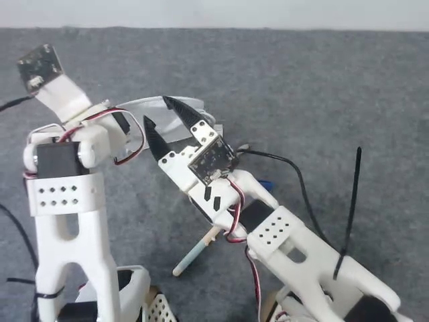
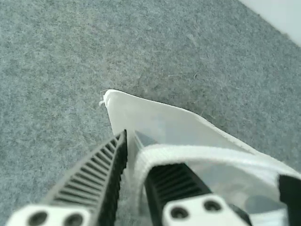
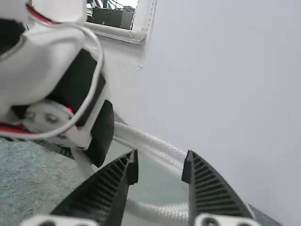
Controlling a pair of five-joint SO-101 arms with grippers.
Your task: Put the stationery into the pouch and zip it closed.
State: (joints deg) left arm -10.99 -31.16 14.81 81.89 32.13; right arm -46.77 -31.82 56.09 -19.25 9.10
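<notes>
Above the grey mat (image 1: 348,80), the translucent pouch (image 1: 151,104) is held up by the left gripper, mouth open, zip undone. Left gripper (image 2: 133,140): fingers pinched on the pouch's rim. Right gripper (image 1: 156,111): fingers spread, empty, just above the mouth. One pen (image 1: 196,253) lies outside the pouch, under the right arm; blue item (image 1: 267,184) nearby, unidentifiable. Judgement: loading incomplete; pen and zipping remain. Pouch contents not discernible.
</notes>
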